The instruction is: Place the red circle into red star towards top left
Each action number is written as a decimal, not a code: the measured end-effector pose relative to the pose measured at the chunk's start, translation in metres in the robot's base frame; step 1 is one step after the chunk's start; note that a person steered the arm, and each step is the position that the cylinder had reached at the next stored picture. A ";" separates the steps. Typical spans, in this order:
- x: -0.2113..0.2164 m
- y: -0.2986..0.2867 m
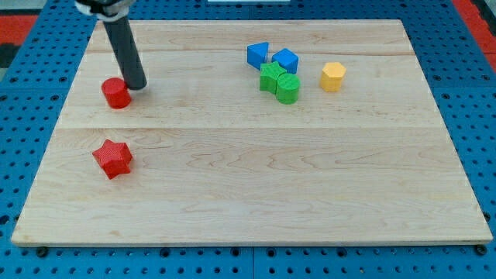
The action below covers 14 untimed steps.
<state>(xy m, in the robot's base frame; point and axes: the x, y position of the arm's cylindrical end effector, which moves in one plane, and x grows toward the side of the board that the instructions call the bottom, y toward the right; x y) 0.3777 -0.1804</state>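
Note:
The red circle lies near the board's upper left. The red star lies below it, toward the view's bottom, with a gap of bare wood between them. My tip stands just to the right of the red circle, touching or almost touching its right side. The dark rod rises from there toward the view's top left.
A cluster sits at the upper middle: a blue block, a second blue block, a green star and a green cylinder. A yellow hexagon lies to their right. The wooden board rests on a blue pegboard.

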 end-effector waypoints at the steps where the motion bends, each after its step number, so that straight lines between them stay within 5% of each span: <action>1: 0.010 -0.007; 3: -0.028 -0.085; 5: -0.015 -0.003; 6: 0.016 0.002; 8: -0.016 -0.048; 10: 0.018 -0.079; 14: 0.081 -0.016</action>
<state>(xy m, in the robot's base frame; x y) 0.4585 -0.1960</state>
